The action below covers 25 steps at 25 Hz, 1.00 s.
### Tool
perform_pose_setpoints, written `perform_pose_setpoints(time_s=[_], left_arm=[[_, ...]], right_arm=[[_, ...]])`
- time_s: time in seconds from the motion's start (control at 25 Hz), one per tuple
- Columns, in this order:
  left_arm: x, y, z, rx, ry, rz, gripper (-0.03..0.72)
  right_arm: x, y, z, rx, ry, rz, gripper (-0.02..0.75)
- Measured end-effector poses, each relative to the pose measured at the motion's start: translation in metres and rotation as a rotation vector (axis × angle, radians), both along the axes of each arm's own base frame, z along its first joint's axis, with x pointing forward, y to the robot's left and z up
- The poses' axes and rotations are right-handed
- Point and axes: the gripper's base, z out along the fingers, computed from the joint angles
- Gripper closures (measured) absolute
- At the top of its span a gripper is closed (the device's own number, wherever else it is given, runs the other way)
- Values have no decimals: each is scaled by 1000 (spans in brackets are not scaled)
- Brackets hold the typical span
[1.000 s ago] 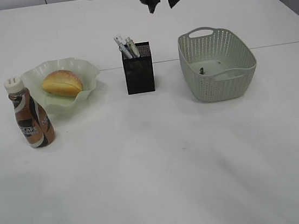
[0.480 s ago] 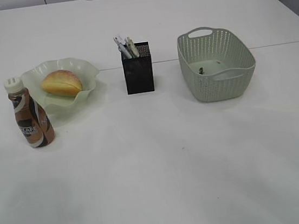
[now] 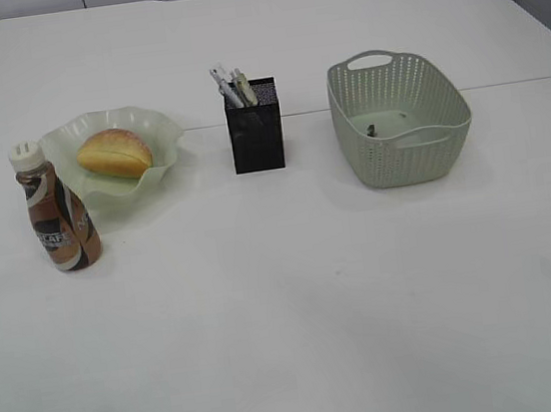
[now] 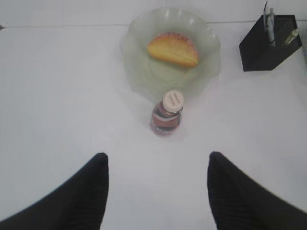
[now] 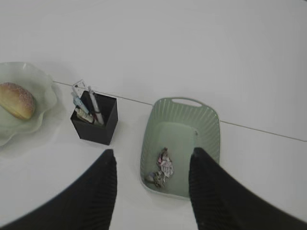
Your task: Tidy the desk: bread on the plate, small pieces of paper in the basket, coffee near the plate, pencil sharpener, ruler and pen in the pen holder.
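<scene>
On the white worktop (image 3: 288, 305), the coffee (image 3: 55, 208) stands upright just in front of the plate's (image 3: 162, 139) left edge, and the bread (image 3: 114, 152) lies in that plate. At the middle, the pen holder (image 3: 256, 133) stands with pens (image 3: 232, 86) sticking up from it, and to its right the basket (image 3: 405, 155) holds crumpled bits of paper (image 5: 164, 167). My left end effector (image 4: 158, 191) hangs above the bottle with jaws spread and empty, and my right end effector (image 5: 152, 191) is likewise open and empty above the basket and holder.

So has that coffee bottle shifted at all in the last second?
No. In the exterior view the coffee bottle stands in the same spot as before, upright just left of and in front of the green plate, which has not moved either.
</scene>
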Motion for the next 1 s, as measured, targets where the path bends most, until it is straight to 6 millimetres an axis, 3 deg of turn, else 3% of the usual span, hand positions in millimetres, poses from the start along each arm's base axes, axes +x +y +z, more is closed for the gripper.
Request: perform_pose_setpoints(time_s=[0.24, 0.52, 0.68, 1.0], left_arm=[[-51, 1, 25, -3, -112, 0, 248], [-102, 2, -1, -3, -81, -1, 254], [-135, -1, 1, -42, -140, -22, 255], [-207, -4, 17, -77, -343, -68, 255]], right_arm=[[-60, -33, 17, -48, -26, -32, 345], [-155, -80, 33, -62, -116, -60, 345], [-202, -101, 13, -69, -111, -56, 345], [-298, -133, -59, 27, -120, 14, 345]])
